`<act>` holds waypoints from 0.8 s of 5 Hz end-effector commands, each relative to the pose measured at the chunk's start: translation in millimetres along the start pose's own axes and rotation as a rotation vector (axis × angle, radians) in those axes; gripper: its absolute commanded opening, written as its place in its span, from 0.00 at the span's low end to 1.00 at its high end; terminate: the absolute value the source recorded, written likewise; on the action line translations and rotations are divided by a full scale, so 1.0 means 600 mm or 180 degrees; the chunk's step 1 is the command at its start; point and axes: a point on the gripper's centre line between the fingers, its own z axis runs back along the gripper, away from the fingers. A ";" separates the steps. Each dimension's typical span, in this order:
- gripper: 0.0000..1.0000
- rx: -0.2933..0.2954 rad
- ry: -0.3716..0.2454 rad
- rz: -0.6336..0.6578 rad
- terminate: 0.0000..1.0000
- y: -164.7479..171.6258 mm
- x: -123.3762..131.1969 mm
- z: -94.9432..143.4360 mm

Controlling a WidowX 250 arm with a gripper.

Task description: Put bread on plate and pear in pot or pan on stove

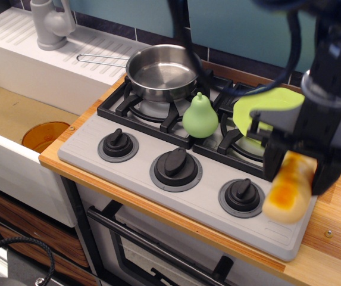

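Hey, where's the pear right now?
The pear stands upright on the stove, at the middle of the grates, just front-right of the pot and left of the plate.

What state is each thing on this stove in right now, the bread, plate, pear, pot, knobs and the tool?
tool: shut on the bread, raised above the stove's front right corner
bread: held, roughly level, off the surface
plate: on the right grate, nothing visible on it, partly hidden by the arm
pear: upright between the grates, outside the pot
pot: upright on the left grate, empty
knobs: three, untouched
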 end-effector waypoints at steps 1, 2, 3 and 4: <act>0.00 -0.0085 -0.0123 -0.0063 0.00 0.011 0.078 0.018; 0.00 -0.0148 -0.0119 -0.0095 0.00 0.020 0.121 0.009; 0.00 -0.0173 -0.0137 -0.0143 0.00 0.031 0.154 0.001; 0.00 -0.0197 -0.0204 -0.0216 0.00 0.045 0.182 -0.006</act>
